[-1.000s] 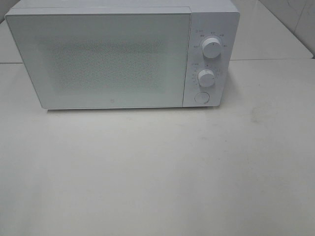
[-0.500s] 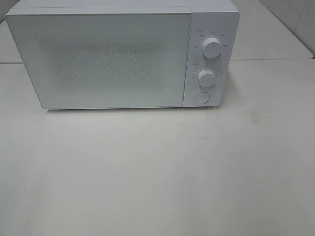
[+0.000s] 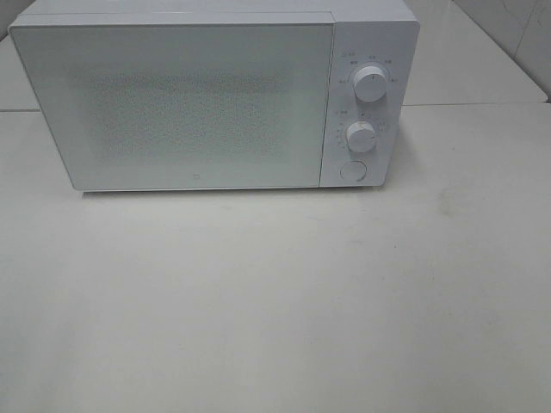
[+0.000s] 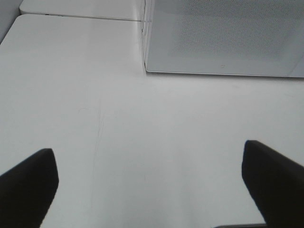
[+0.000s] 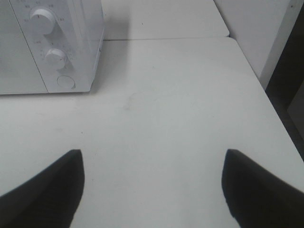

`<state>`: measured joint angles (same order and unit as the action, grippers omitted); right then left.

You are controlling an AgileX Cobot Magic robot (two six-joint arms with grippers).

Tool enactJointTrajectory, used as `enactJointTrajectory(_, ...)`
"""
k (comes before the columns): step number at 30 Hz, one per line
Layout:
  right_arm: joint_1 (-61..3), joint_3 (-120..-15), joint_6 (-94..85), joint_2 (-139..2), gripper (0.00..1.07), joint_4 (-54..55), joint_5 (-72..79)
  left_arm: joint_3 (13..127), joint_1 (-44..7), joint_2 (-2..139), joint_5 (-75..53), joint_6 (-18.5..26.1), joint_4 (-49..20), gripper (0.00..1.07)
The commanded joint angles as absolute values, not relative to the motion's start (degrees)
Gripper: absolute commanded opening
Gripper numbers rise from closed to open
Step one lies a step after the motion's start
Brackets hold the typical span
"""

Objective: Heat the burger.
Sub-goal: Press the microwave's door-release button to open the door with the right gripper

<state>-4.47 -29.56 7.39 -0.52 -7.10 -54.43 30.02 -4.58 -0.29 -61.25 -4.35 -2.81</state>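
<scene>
I am holding my left hand [image 4: 148, 154] spread wide above the white desk [image 3: 275, 301], with its two dark fingers [image 4: 28, 185] standing far apart and nothing between them but bare desk top. I am holding my right hand [image 5: 152, 154] spread as well, also with nothing in it, over the right part of the desk.

A white microwave [image 3: 198, 103] is sitting at the far side of the desk, a little left of the middle, and its door [image 3: 172, 103] is lying shut. On the panel at its right side an upper knob [image 3: 369, 83] is sitting above a lower knob [image 3: 361, 136], and a round button [image 3: 352, 170] is sitting below both.

My left hand is facing the near left corner of the microwave, well apart from it. My right hand is facing the panel with the knobs, also well apart from it.

I am not seeing the burger in any view, so I cannot tell where it is; the frosted door is hiding whatever is behind it.
</scene>
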Motion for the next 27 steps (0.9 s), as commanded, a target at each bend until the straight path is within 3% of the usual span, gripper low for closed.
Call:
enactJointTrajectory(1,-4.1,-30.1,6.5,-2.4,0.76,-7.1,-50.7,29.9,-4.4,-0.5,-61.3,-4.1,-3.4,0.99)
enactJointTrajectory(27,-4.1,-28.8,6.6,-37.6,0.76,-7.1,-14.2,29.9,-4.4,-0.5,-61.3,-4.1,-3.4,0.99)
